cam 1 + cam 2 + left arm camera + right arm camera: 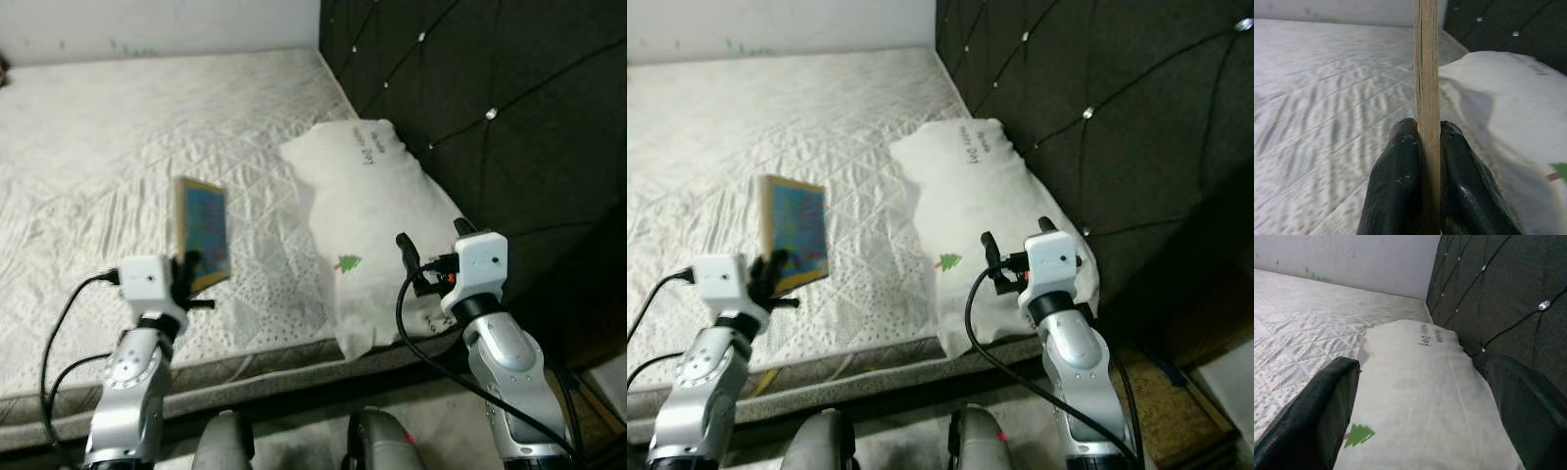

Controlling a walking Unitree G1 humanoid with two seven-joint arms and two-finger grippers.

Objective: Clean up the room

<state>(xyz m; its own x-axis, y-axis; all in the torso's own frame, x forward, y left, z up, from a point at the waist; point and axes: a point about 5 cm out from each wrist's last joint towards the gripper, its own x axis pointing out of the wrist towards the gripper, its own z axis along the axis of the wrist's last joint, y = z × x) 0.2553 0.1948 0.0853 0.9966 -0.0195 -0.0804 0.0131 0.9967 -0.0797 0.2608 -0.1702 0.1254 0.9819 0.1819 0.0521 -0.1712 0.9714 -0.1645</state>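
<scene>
The left gripper (191,269) pinches a picture book (203,233) upright above the mattress's (118,147) front edge, ready for stowing, while the right gripper (1420,421), fingers spread, hovers over the pillow (377,215).

Mattress (118,147): quilted matt white cloth. Pillow (377,225): soft matt white fabric, printed. Headboard (509,108): dark tufted upholstery, shiny studs. Book (203,233): glossy colourful cover, yellowed paper edge. Left tool (1429,171) fingers (1396,196): scuffed black plastic.

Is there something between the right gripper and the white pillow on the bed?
Nothing visible. The right gripper is open and hangs just above the near end of the pillow, with only air between. The left gripper holds a book.
</scene>
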